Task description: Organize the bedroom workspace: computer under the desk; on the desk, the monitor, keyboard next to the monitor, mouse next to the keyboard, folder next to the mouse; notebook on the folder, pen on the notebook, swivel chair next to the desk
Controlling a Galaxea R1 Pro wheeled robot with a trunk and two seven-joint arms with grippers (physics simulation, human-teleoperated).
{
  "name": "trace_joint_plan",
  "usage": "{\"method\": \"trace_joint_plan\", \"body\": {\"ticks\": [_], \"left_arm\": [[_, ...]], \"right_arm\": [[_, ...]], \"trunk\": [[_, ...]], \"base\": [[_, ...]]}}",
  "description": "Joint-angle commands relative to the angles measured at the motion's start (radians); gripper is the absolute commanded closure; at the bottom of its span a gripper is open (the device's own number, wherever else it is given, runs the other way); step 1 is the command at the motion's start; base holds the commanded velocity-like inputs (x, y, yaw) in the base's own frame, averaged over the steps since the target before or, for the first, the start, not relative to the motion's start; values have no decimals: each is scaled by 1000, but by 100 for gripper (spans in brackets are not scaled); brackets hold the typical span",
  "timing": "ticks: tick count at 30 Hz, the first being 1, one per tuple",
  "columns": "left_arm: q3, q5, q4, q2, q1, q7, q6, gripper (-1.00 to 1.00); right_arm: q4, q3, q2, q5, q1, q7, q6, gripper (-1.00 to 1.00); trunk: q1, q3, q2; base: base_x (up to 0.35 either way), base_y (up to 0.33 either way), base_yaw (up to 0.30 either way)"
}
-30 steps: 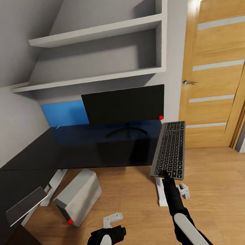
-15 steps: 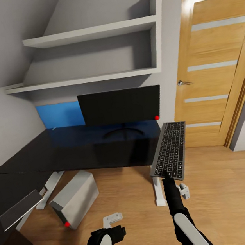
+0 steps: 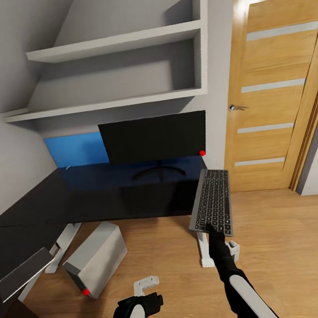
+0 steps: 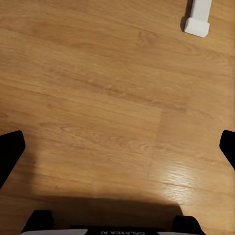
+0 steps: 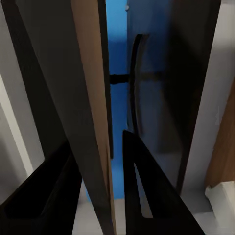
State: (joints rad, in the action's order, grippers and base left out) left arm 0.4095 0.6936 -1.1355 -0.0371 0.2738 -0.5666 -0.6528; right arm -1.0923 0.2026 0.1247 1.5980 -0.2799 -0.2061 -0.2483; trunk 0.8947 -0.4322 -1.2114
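My right gripper (image 3: 209, 227) is shut on the near end of the grey keyboard (image 3: 211, 202), which hangs tilted in the air at the right end of the black desk (image 3: 98, 194). In the right wrist view the keyboard (image 5: 58, 107) runs edge-on between the fingers (image 5: 142, 196) of that gripper (image 5: 95, 142). The black monitor (image 3: 154, 139) stands at the back of the desk. The silver-grey computer (image 3: 96, 259) leans on the floor beneath the desk's front edge. My left gripper (image 3: 151, 301) hangs low over the wooden floor; the left wrist view shows this gripper (image 4: 120, 147) open and empty.
A wooden door (image 3: 270, 85) stands right of the desk. Grey wall shelves (image 3: 114, 73) hang above the monitor. White desk feet (image 3: 218, 255) rest on the floor near my arms. A flat grey slab (image 3: 23, 273) juts out at the left.
The keyboard has moved left and slightly down with my right gripper, now overlapping the desk's right end. The view has also shifted a little. The left arm holds still.
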Motion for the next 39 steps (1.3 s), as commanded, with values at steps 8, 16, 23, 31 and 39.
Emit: {"method": "trace_joint_plan", "body": {"ticks": [8, 16, 23, 31, 39], "left_arm": [[2, 10, -1, 0, 1, -10, -1, -100], [2, 10, -1, 0, 1, -10, -1, -100], [2, 10, -1, 0, 1, -10, -1, -100], [1, 12, -1, 0, 1, -10, 3, -100], [1, 16, -1, 0, 1, -6, 4, -100]], "right_arm": [[-1, 2, -2, 15, -1, -6, 0, 100], [-3, 0, -2, 13, -1, -6, -3, 100], [-2, 3, -2, 14, -1, -7, -3, 100], [1, 3, -4, 14, -1, -7, -7, 100], [3, 0, -2, 11, -1, 66, -47, 100]], "trunk": [[0, -1, -1], [0, -1, -1], [0, -1, -1], [0, -1, -1], [0, -1, -1]], "base": [[0, 0, 0], [0, 0, 0], [0, 0, 0], [68, 0, 0], [70, 0, 0]]}}
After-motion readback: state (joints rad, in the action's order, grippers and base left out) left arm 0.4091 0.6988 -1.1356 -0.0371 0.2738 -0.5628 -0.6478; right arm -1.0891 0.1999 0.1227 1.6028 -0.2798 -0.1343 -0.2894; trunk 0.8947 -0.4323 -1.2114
